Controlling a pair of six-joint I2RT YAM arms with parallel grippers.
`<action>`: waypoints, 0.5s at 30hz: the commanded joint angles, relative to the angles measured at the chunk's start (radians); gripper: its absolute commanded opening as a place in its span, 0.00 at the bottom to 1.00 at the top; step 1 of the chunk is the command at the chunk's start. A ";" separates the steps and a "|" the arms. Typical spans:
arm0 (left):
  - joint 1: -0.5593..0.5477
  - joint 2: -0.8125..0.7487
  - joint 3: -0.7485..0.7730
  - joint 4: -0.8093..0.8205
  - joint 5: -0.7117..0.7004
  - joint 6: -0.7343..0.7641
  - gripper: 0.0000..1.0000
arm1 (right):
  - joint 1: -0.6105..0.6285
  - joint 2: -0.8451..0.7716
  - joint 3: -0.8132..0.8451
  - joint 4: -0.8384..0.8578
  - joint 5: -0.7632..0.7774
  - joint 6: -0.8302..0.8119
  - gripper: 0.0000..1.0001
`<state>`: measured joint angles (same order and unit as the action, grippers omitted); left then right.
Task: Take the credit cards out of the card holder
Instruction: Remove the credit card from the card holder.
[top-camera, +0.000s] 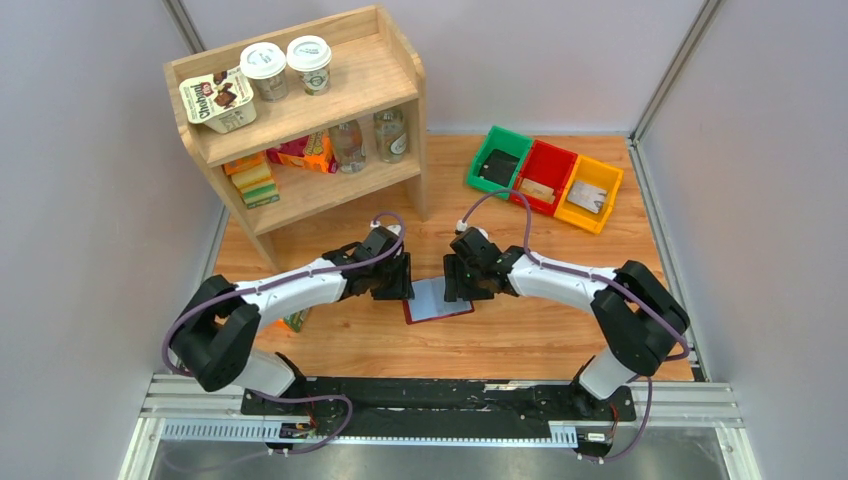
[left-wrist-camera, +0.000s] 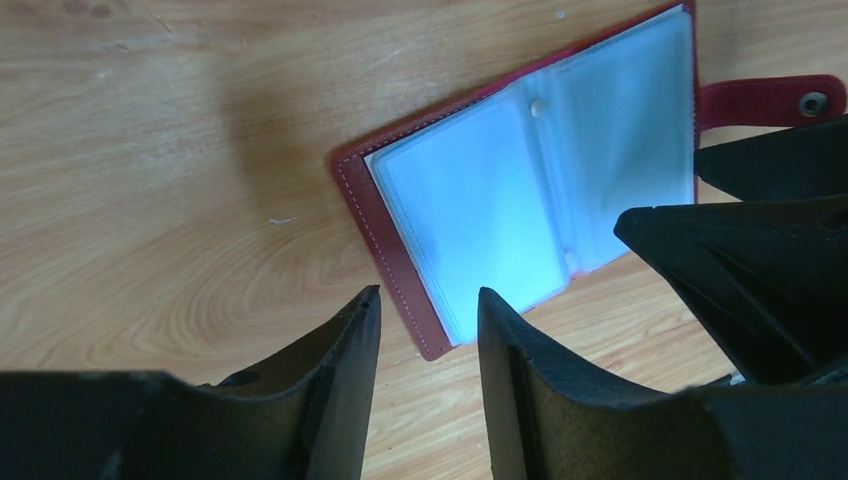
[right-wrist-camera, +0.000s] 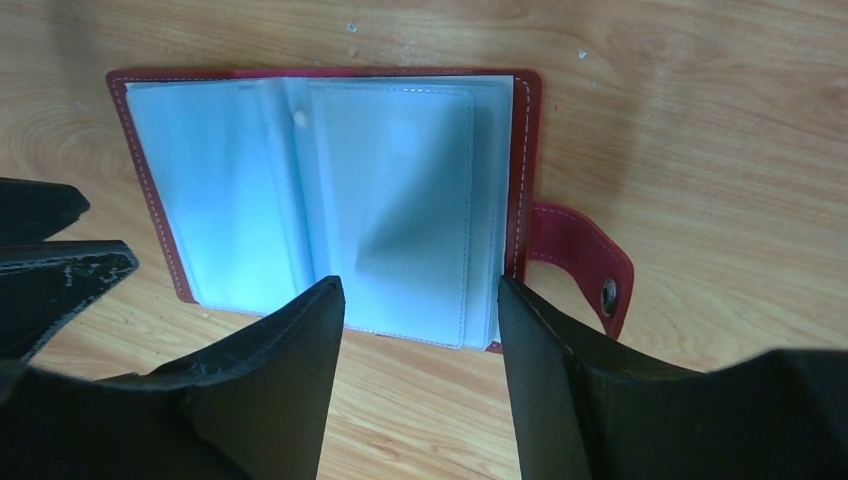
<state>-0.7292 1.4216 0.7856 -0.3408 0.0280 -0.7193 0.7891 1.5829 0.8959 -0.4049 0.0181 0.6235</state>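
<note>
A: How far along would you say this is?

B: Early, I think. The card holder (top-camera: 437, 299) lies open and flat on the table (top-camera: 520, 345), directly between the two pincers. Opening it looks done. No card is out on the wood near either pincer, so the pulling-out seems not yet begun.

A: And the pincers?

B: The left pincer (left-wrist-camera: 428, 295) is partly open and has nothing between its fingers. It hovers just short of the holder's near corner. The right pincer (right-wrist-camera: 420, 285) is spread wider, also holding nothing, with the holder's edge just ahead of its tips.

A: Are any cards visible?

B: Not for certain. From the right wrist, the clear sleeves (right-wrist-camera: 390, 200) just ahead of that pincer show a greyish, round-cornered rectangle. It may be a card, or only the sleeve stitching.

A: What does the left wrist add?

B: It sees the same pages at a slant and washed out pale, so that outline is lost. It does show the other pincer's dark fingers close beside the snap tab (left-wrist-camera: 770, 100).

A: And from above?

B: Only that view shows the coloured bins (top-camera: 545, 178), well beyond the right pincer, each with something flat inside. I cannot tell whether those are cards.
</note>
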 joint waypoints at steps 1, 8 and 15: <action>-0.010 0.039 -0.032 0.086 0.035 -0.063 0.48 | 0.004 0.015 -0.005 0.044 0.005 0.001 0.60; -0.024 0.102 -0.052 0.118 0.062 -0.092 0.44 | 0.012 0.003 0.005 0.057 -0.035 -0.010 0.50; -0.029 0.103 -0.069 0.129 0.062 -0.104 0.42 | 0.028 -0.006 0.037 0.034 -0.032 -0.022 0.41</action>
<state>-0.7460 1.5112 0.7372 -0.2531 0.0708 -0.8009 0.7948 1.5993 0.8959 -0.4007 0.0086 0.6106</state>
